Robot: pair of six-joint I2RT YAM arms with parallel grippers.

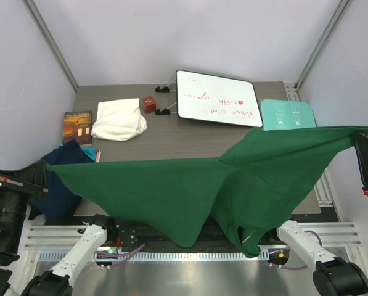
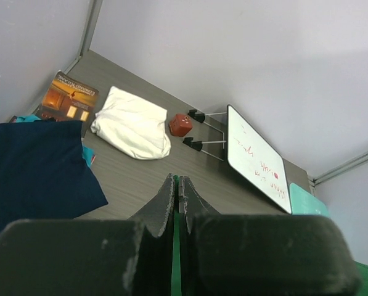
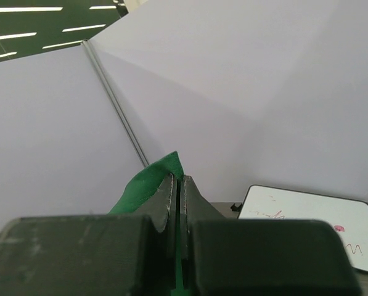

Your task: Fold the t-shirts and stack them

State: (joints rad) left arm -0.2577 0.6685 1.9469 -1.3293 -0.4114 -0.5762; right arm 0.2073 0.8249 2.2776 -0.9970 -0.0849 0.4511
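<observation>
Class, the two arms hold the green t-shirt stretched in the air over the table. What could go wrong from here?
1. The left gripper and right gripper each pinch only a thin edge of the green t-shirt; it might slip free.
2. Its fold sags past the table's near edge by the arm bases and could snag there.

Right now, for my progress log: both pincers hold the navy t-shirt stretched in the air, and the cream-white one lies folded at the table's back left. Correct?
Not quite. In the top view the shirt stretched between the left pincer and right pincer is the dark green t-shirt; the navy t-shirt lies at the table's left edge. The cream-white t-shirt is folded at back left, as said.
</observation>
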